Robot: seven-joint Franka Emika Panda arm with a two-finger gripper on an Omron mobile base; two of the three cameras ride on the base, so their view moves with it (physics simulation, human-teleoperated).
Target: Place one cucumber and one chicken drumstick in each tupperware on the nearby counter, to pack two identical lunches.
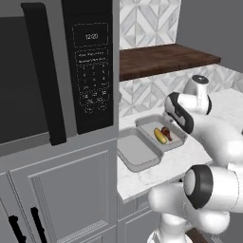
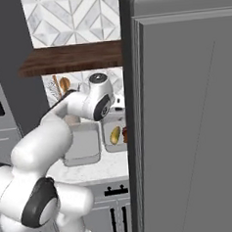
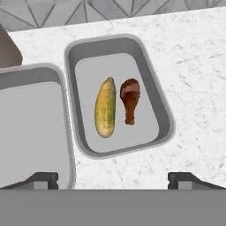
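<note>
A yellow-green cucumber (image 3: 105,107) and an orange-brown chicken drumstick (image 3: 130,99) lie side by side in one grey tupperware (image 3: 164,110) on the white counter (image 3: 194,66). A second tupperware (image 3: 31,132) sits right beside it with a bare floor. My gripper (image 3: 112,178) hovers above the counter near the filled tray's edge, open, its fingertips (image 3: 42,178) set wide apart with nothing between them. From the left base view the cucumber (image 1: 160,136) and drumstick (image 1: 166,133) lie in the farther tray, and the nearer tray (image 1: 137,152) is bare. The right base view shows the cucumber (image 2: 115,135) too.
A tall cabinet with a built-in microwave (image 1: 92,61) walls off the counter's left end. A dark wooden shelf (image 1: 161,59) hangs above the trays. A tall grey panel (image 2: 188,132) blocks the right side. Brown utensils (image 2: 62,85) stand under the shelf at the back.
</note>
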